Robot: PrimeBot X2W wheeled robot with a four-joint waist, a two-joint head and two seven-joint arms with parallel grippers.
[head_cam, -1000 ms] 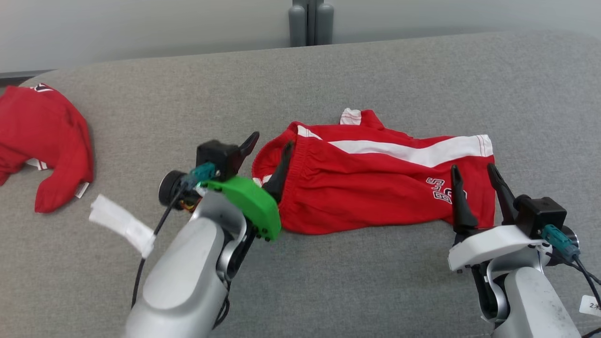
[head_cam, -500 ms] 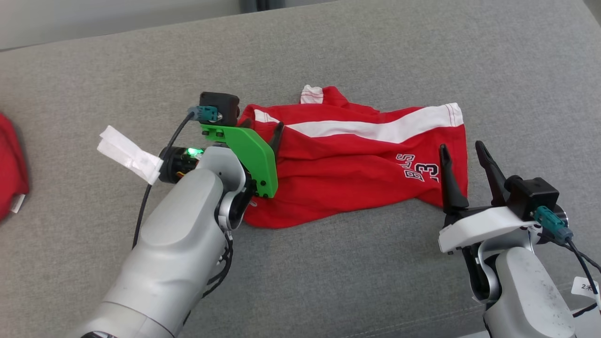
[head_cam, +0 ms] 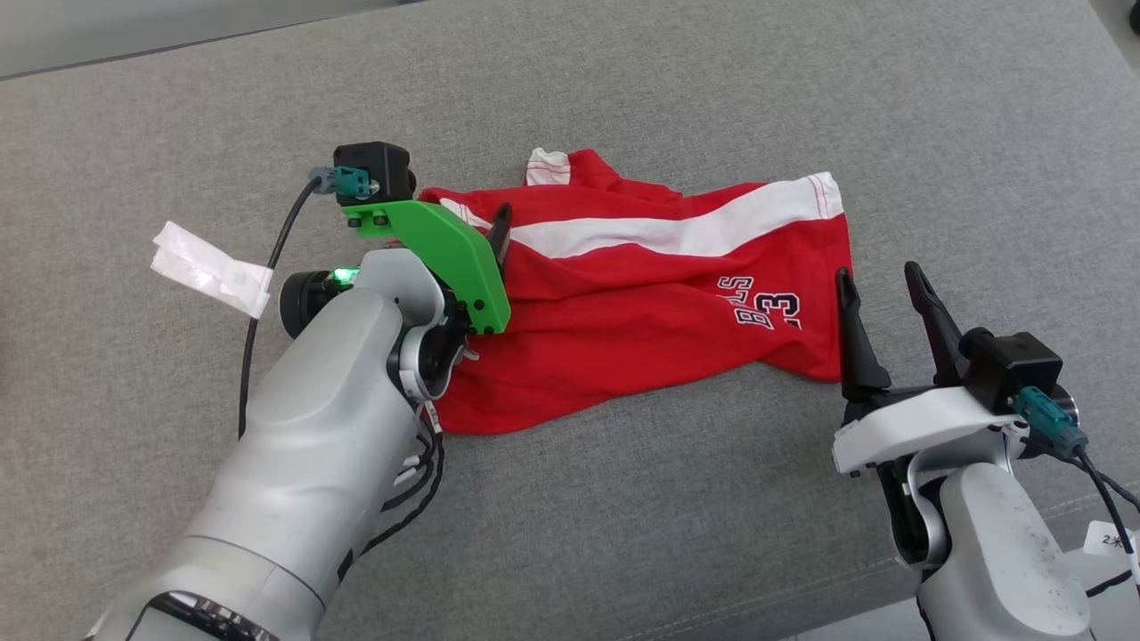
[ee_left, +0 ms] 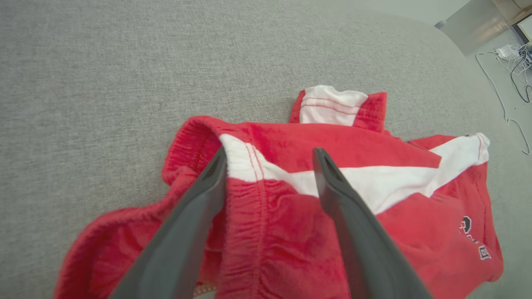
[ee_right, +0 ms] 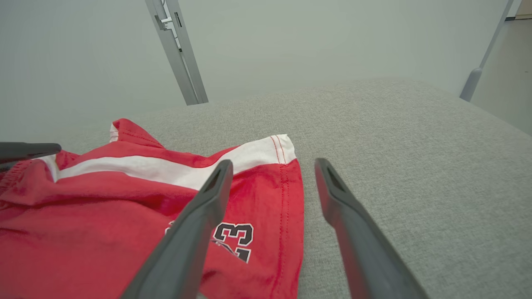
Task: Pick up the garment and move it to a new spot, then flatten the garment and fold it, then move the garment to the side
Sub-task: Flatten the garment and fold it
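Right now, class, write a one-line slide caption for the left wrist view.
Open left end effector poised at the waistband of red shorts lying on a grey fabric surface.

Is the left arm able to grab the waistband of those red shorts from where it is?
Probably yes: the open left gripper hangs right at the waistband of the shorts, nothing between.

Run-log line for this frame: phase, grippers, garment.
phase: pre-grasp | left gripper: open, over waistband of red shorts | right gripper: open, at leg hem | held: nothing | red shorts: crumpled, on grey cushion
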